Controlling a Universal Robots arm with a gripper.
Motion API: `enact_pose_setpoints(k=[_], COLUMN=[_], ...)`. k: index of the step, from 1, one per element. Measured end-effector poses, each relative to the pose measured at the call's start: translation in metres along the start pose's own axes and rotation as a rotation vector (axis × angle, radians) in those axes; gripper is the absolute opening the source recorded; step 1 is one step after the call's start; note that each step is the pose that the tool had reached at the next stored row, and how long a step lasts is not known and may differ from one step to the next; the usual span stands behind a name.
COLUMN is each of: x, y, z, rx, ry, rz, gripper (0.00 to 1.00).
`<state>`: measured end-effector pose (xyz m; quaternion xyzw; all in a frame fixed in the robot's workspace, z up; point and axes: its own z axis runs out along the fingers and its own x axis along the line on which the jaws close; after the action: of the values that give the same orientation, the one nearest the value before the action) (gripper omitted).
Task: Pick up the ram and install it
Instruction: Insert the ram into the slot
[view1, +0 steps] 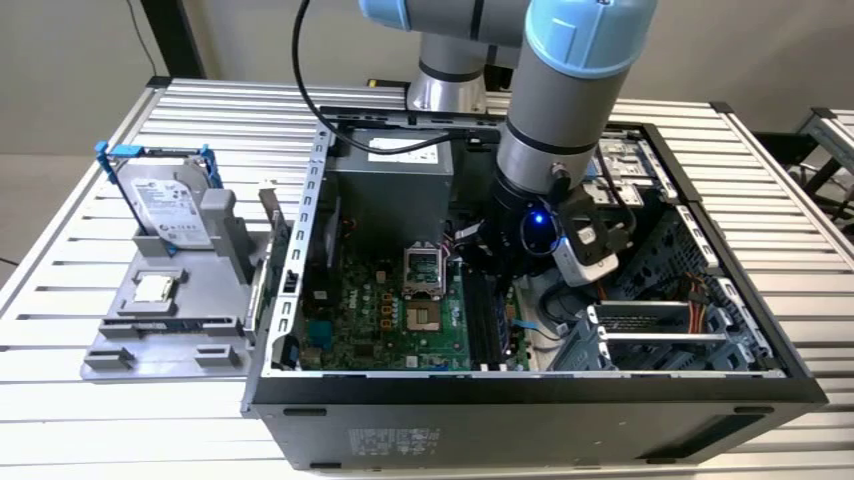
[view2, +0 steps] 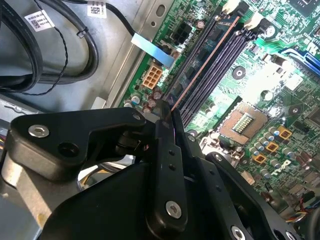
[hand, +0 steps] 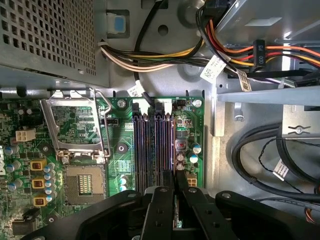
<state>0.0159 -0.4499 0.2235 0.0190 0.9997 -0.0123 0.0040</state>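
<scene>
While the ram (view2: 200, 65) is tricky to spot at first, in the second wrist view it's that thin stick seen edge-on, a coppery line running straight out from the tool (view2: 165, 117) tips along the black slots (view2: 220, 60) of the motherboard (view2: 260, 95). Its middle sits right between the tool's black fingers (view2: 167, 165), which are squeezed together on it, so I'd say the tool is pinching the ram around its middle. The long axis lines up with the slots, and it looks like it's lying in or just over one of the slots on the case-wall side. I can't tell if it's actually seated or just resting on top.

From the first wrist view the same fingers (hand: 159, 210) point at the slot bank (hand: 152, 145), with the open processor socket (hand: 85, 182) off to one side of the tool and the bundle of coloured cables (hand: 150, 57) beyond the far end of the slots.

Exterior view shows the arm's wrist (view1: 534, 235) reaching down into the open computer case (view1: 534, 385), which stands on the slatted tabletop (view1: 80, 420). The arm body hides the tool tips and most of the ram there. A hard drive in a blue frame (view1: 167, 205) stands well away, outside the case on a grey holder (view1: 174, 320).
</scene>
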Motion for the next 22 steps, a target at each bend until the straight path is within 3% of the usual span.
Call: enact_pose_setpoints(k=[22], x=[0.0026], y=[-0.0011], z=[0.0016], rx=[0.0001], ry=[0.0007], rz=[-0.009], gripper=[0.00])
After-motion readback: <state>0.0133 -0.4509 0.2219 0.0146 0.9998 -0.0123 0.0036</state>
